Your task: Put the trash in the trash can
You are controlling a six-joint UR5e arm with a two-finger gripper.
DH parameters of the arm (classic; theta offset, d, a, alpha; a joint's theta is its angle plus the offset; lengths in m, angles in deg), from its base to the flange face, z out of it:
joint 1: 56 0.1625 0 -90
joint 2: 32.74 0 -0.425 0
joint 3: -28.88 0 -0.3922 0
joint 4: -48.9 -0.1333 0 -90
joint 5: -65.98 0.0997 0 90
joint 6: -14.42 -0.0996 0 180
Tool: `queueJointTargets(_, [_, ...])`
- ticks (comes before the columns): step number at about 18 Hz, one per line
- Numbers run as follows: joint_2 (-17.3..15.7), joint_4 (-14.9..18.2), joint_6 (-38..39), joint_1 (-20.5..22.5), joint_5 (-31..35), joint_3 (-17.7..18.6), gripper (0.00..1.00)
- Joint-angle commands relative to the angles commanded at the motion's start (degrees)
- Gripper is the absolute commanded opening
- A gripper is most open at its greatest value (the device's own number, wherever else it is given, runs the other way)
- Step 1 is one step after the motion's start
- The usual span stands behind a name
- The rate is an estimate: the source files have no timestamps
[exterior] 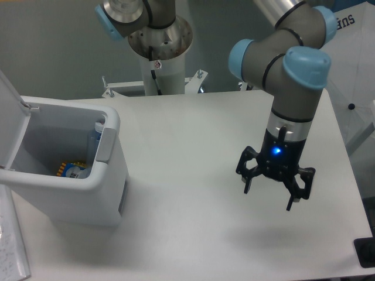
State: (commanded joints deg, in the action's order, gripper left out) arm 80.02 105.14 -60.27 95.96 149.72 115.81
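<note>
At the near left edge a pale slab (13,246) lies beside the bin (108,193), its make unclear. The near part of the worktop (193,234) carries only a soft shadow under the gripper (272,188), and a dark object (366,253) sits at the near right corner. The gripper hangs above the right half of the worktop, its fingers (247,181) spread apart and holding nothing, a blue light glowing on its body. Bare worktop lies between it and the bin. The bin stands at the left edge with its lid (10,126) tipped up and back, the grey panel (105,140) on the rim facing the gripper. Inside, a bottle (94,140) leans upright against the wall below that panel, and something with blue, white and orange print (73,170) lies on the bottom; whether this is the wrapper cannot be told. Farther back, the arm's base column (159,64) rises behind the worktop's far edge.
</note>
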Motion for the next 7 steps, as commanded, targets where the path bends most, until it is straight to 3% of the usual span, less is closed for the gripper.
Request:
queueJointTargets(3, [0.09,5.36,-0.81,0.00,1.16,-1.75,1.00])
queueJointTargets(7, [0.26,8.63,-0.72,0.00,2.75,-3.87,1.00])
